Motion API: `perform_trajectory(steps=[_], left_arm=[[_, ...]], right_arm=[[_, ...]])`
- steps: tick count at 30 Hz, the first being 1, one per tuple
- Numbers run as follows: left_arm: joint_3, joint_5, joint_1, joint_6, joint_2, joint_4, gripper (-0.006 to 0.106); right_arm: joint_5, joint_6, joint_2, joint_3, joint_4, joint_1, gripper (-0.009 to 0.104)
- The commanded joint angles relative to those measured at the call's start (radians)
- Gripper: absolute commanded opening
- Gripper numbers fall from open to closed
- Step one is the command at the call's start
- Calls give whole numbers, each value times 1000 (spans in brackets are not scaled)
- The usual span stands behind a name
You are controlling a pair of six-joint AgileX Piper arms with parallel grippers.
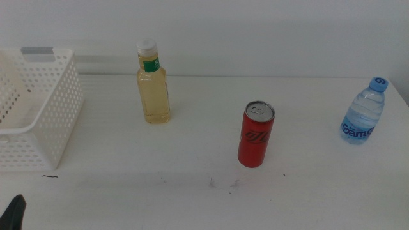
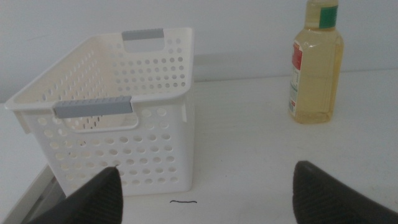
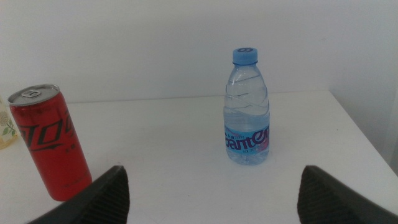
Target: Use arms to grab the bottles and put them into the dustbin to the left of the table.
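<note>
Three items stand upright on the white table [image 1: 192,191]: a clear bottle of pale yellow liquid [image 1: 153,84] [image 2: 315,62] at the back left, a red soda can [image 1: 255,134] [image 3: 48,149] in the middle, and a small blue-capped water bottle [image 1: 364,112] [image 3: 247,109] at the far right. The white perforated dustbin [image 1: 38,115] [image 2: 118,118] sits at the table's left. My left gripper [image 2: 208,193] is open, raised near the front left corner, facing the dustbin. The right gripper [image 3: 214,193] is open too, short of the water bottle, outside the middle view.
A tip of the left gripper's dark jaw [image 1: 14,214] shows at the bottom left edge of the middle view. A small dark scuff mark [image 2: 184,201] lies in front of the dustbin. The table's right edge [image 3: 364,134] runs just beyond the water bottle.
</note>
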Motion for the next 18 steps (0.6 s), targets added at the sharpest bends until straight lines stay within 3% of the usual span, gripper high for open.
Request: perform_trajectory(steps=[1, 18], left_arm=[[0, -14, 0, 0, -5, -7, 94], [0, -66, 4, 0, -5, -7, 94]], right_arm=[[-10, -6, -4, 3, -6, -1, 86], [-10, -6, -4, 3, -6, -1, 86]])
